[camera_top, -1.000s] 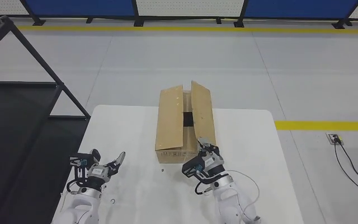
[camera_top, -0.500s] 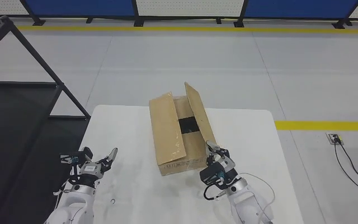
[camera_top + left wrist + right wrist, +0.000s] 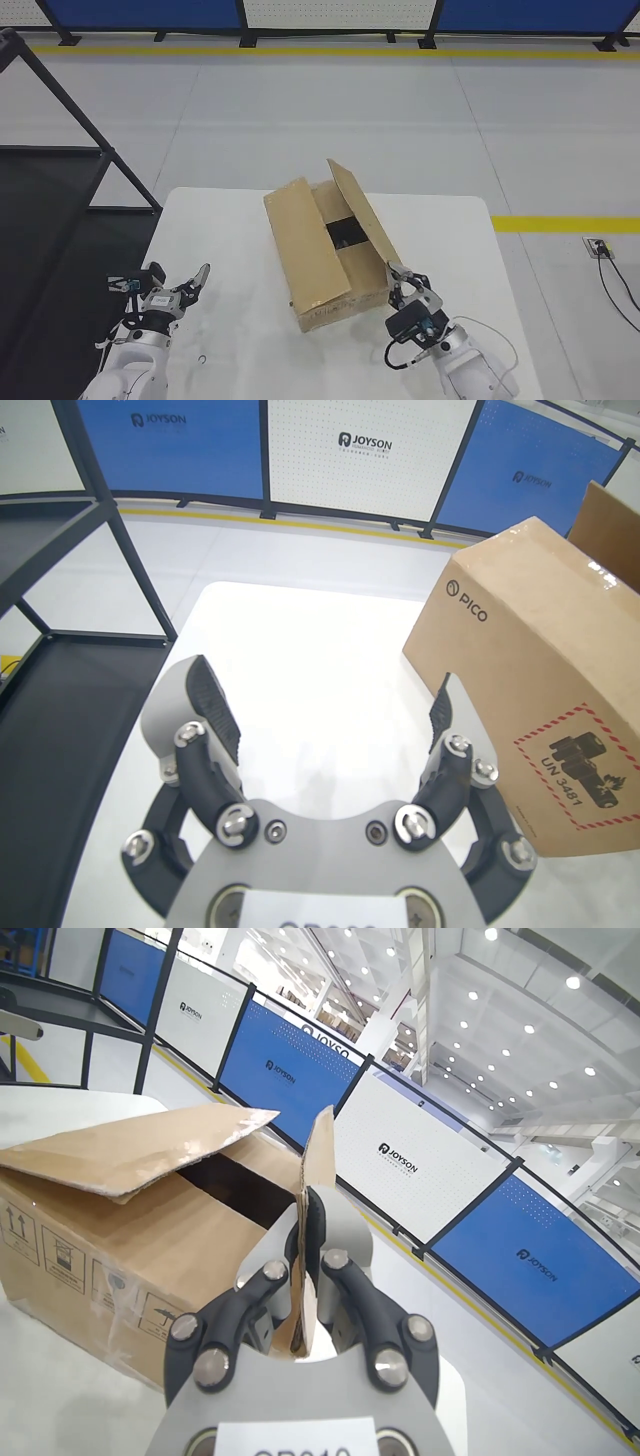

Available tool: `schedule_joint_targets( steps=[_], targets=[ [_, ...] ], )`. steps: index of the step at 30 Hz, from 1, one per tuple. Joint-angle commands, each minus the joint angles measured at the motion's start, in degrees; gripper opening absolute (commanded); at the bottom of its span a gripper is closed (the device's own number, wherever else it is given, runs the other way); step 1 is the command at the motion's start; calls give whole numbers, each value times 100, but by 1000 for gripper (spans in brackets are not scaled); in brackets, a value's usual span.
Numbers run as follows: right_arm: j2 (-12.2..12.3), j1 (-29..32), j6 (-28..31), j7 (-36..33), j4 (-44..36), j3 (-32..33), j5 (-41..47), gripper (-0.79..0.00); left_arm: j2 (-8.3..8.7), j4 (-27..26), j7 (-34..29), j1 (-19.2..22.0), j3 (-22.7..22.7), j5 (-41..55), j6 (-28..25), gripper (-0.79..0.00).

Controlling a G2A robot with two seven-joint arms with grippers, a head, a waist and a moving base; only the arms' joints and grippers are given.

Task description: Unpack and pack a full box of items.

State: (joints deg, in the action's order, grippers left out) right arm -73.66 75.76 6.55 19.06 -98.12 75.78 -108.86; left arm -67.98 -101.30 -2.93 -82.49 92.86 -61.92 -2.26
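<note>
From the top view, the task looks to be at its very start. The cardboard box (image 3: 330, 250) sits askew at the middle of the white table (image 3: 220, 230) and is only partly opened. Its left flap (image 3: 305, 240) lies low over the top, while its right flap (image 3: 362, 222) is lifted. A dark gap (image 3: 345, 232) shows between them, and I cannot make out any contents through it. By my judgement both flaps have yet to be folded fully back, and all the taking out and putting back is left to do. The right pincer (image 3: 405, 280) is at the near right corner of the box, at the near end of the raised flap. The left pincer (image 3: 180, 275) hangs over the near left part of the table, well apart from the box. In the left wrist view, the left pincer (image 3: 322, 685) is spread wide, with bare table between its ribbed pads (image 3: 215, 710) and nothing in its grip. The box stands to its right, near but not touched, and a black rack (image 3: 75, 680) stands beyond the table's left edge. In the right wrist view, the right pincer (image 3: 306, 1215) is closed tight on the edge of the right flap, the cardboard pinched between its fingers so that the flap stands nearly upright. Beyond it the left flap droops at a slant over the dark opening, and the box rests on the table.
</note>
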Motion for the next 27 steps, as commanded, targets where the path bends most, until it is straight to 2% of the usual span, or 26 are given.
schedule_joint_targets(
  steps=[1,12,27],
  targets=[
    [-1,-2,-16,14,0,-2,-4,-785,0,0,0,0,0,0,0,0],
    [-2,13,1,11,-36,-11,34,-785,0,0,0,0,0,0,0,0],
    [133,107,1070,736,-92,278,228,-785,-9,6,90,-64,129,-6,-15,0]
  ],
)
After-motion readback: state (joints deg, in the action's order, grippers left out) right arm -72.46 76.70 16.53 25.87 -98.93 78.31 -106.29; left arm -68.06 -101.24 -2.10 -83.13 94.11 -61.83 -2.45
